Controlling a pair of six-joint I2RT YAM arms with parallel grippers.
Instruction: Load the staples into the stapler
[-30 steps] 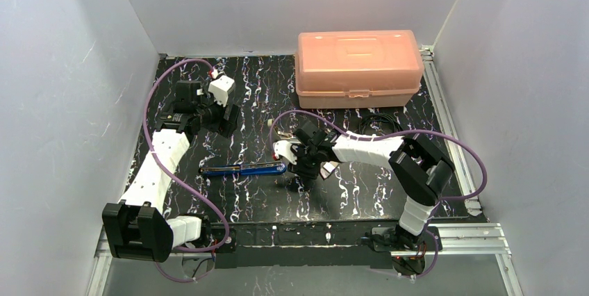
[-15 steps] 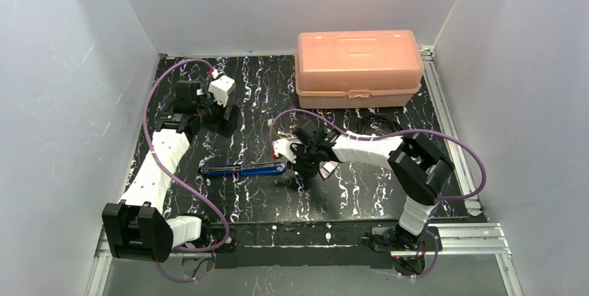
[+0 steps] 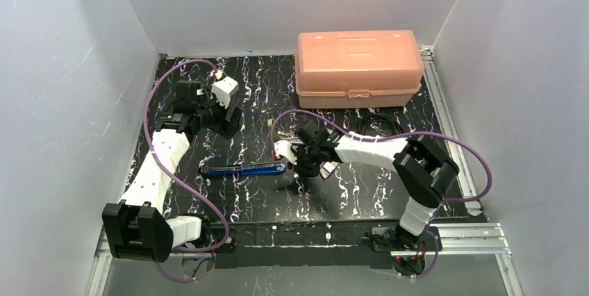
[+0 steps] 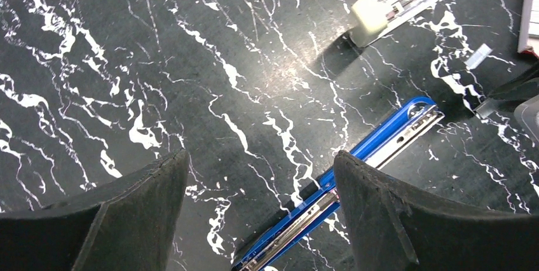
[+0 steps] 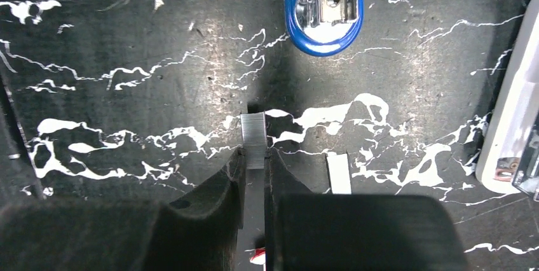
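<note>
Right arm stretched low: right gripper (image 5: 254, 156) pinching staples (image 5: 253, 132) upright, near blue stapler (image 5: 323, 4).
Left gripper (image 4: 260, 154) spread wide, hovering over stapler; orange case (image 3: 358, 67) lid shut, contents unseen.

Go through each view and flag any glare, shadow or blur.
Top view: even light and no glare, but small things get lost in the table's white veining. Left wrist: a soft sheen on the table's middle, and the near jaws are dark and soft. Right wrist: the strip is sharp, the stapler's metal glints, shadow lies between the two, and the jaws are black and blurred.
</note>
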